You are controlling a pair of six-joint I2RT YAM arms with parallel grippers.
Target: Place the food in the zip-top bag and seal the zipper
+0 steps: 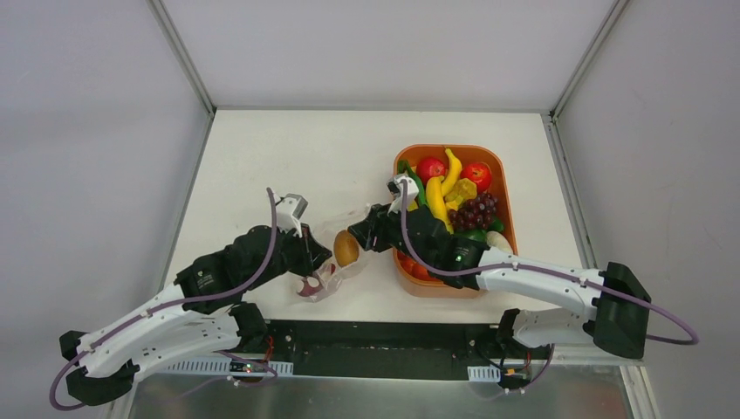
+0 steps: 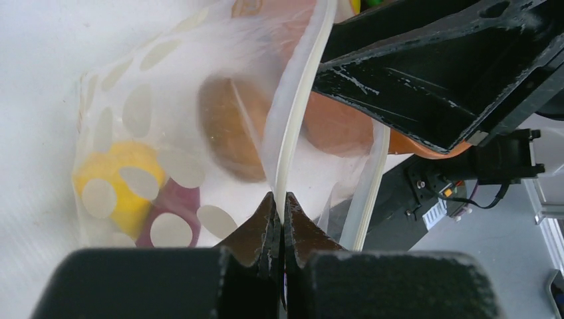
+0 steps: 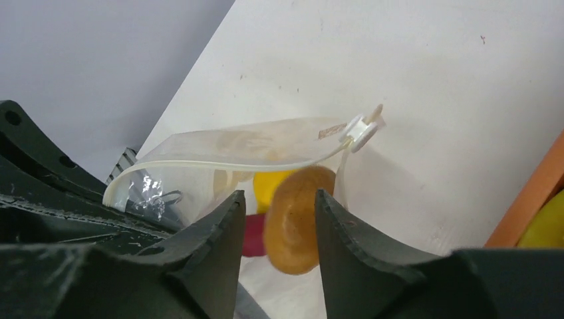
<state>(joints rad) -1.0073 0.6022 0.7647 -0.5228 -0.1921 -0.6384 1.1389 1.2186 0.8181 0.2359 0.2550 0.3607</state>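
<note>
Bag: zip-top bag lay on the surface at lower centre of the top view, with its mouth toward the orange tray. A yellow piece and a purple piece sat inside.
Left hand: left hand was pinched together on the zipper, holding the mouth up.
Right hand: right hand had let go of the brown food piece, which was falling at the bag mouth.
Risk one: if it came down short of the opening, the brown food piece might strike the zipper and roll onto the surface.
Risk two: a push from the right hand might drag the thin strip out of the pinch and collapse the mouth.
</note>
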